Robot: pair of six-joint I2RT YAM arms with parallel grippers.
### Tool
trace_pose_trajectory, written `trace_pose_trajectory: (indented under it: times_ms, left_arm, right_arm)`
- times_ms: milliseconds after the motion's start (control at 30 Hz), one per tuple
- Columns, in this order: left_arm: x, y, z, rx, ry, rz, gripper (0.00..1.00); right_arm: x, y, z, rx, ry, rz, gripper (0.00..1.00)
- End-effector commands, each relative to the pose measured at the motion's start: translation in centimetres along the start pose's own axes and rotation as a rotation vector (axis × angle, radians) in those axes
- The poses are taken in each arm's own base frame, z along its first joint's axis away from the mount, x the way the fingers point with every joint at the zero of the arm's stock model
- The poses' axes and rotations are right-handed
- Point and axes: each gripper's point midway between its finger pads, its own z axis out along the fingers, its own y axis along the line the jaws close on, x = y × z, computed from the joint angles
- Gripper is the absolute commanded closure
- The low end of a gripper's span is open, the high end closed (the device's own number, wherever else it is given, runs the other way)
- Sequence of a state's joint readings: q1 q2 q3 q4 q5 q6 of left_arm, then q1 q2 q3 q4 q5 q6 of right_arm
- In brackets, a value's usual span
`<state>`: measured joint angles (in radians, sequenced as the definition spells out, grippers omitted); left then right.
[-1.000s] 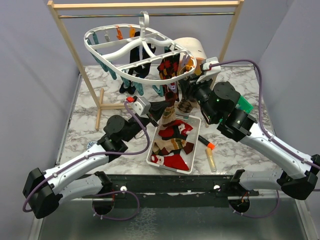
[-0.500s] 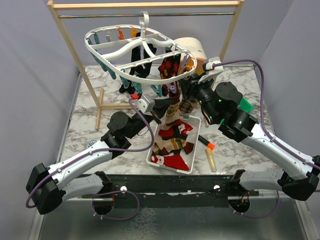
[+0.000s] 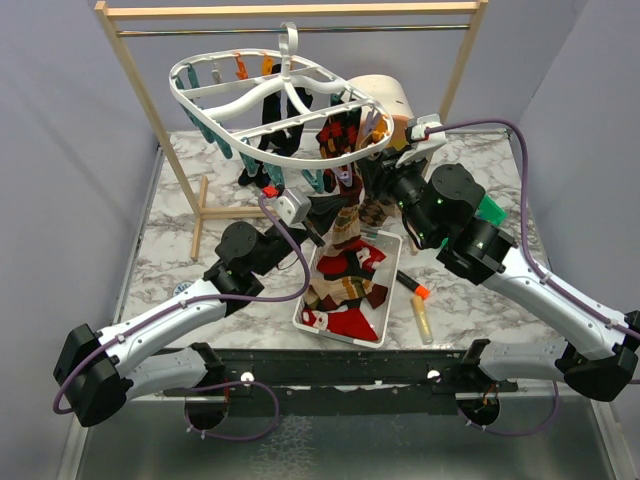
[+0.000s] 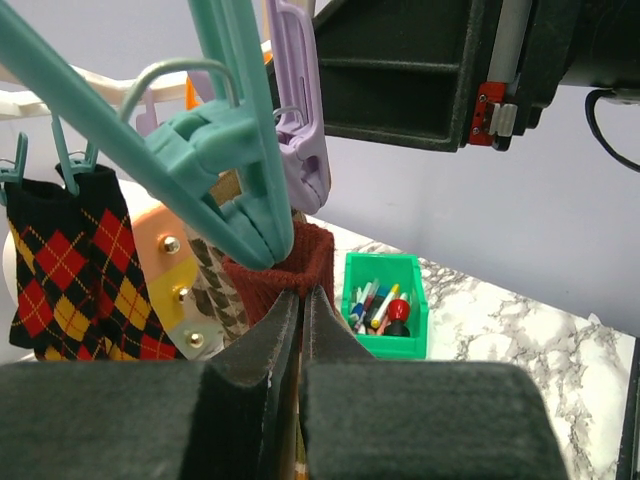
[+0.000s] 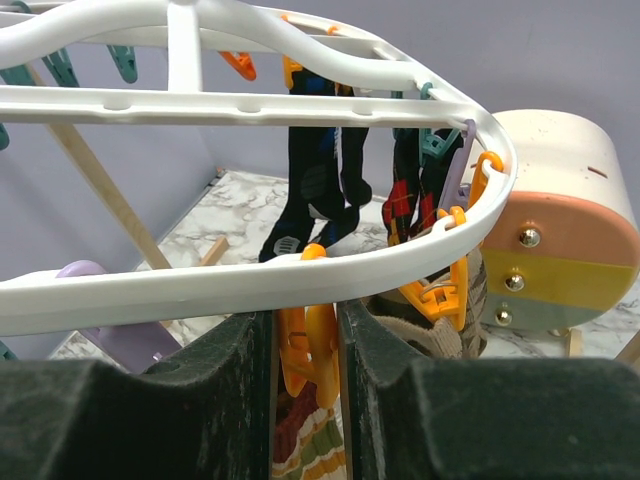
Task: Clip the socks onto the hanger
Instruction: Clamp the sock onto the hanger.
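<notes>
Hanger (image 5: pixel 200 285): white oval frame, teal/orange/lilac clips, hung on rod (image 3: pixel 300 30) above bench (image 3: pixel 170 250) | socks (image 3: pixel 335 135): black and red-argyle clipped on, more in tray (image 3: pixel 305 318) | left fingers (image 4: pixel 250 370): closed on maroon sock (image 4: pixel 285 265) just under teal clip (image 4: pixel 230 170) | right fingers (image 5: pixel 230 380): part open, pinching orange clip (image 5: pixel 305 350) at rim

White oval hanger (image 3: pixel 288 72) hangs tilted, black and red argyle socks (image 3: pixel 337 138) clipped under it, others heaped below.

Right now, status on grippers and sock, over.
Left gripper shut on dark red sock, cuff at teal clip. Right gripper shut on orange clip under hanger rim. Purple clip crowds the teal one.
</notes>
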<state>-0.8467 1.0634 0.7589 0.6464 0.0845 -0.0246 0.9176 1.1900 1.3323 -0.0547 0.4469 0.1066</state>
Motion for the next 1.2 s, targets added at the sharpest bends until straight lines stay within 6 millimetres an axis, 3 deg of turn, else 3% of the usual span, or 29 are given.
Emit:
trace_pose_trajectory:
  times_ms: [0,1167]
  left_arm:
    - [-2.5,-0.7,0.5,0.034,-0.069,0.007,1.00]
    - [-3.6,-1.1,1.0,0.055,-0.093,-0.006,1.00]
  right_arm:
    - [0.3,0.7,-0.4,-0.031,0.008,0.012,1.00]
    - [1.1,0.9,-0.3,-0.046,0.025,0.010,1.00]
